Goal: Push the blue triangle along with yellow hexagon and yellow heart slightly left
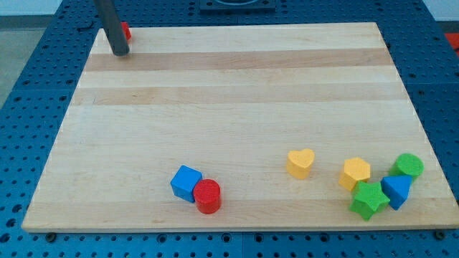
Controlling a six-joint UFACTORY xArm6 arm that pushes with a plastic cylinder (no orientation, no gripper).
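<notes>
Pale wooden tabletop (229,93) on blue pegboard (29,86). Tip (120,52) at eleven o'clock; blue triangle (396,190), yellow hexagon (355,173), yellow heart (300,163) clustered near five o'clock edge. No pincer visible.

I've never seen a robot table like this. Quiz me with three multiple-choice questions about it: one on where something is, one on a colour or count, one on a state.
1. Where is my tip?
A. at the view's top left corner of the board
B. among the blocks at the bottom right
C. at the board's centre

2. How many yellow blocks are there?
A. one
B. two
C. four

3. Is the blue cube touching the red cylinder?
A. yes, side by side
B. no, far apart
C. it is stacked on top

Answers:
1. A: the rod ends at the top left, beside a small red block, far from the blue triangle.
2. B: only the yellow heart and yellow hexagon.
3. A: their sides meet with no gap showing.
</notes>
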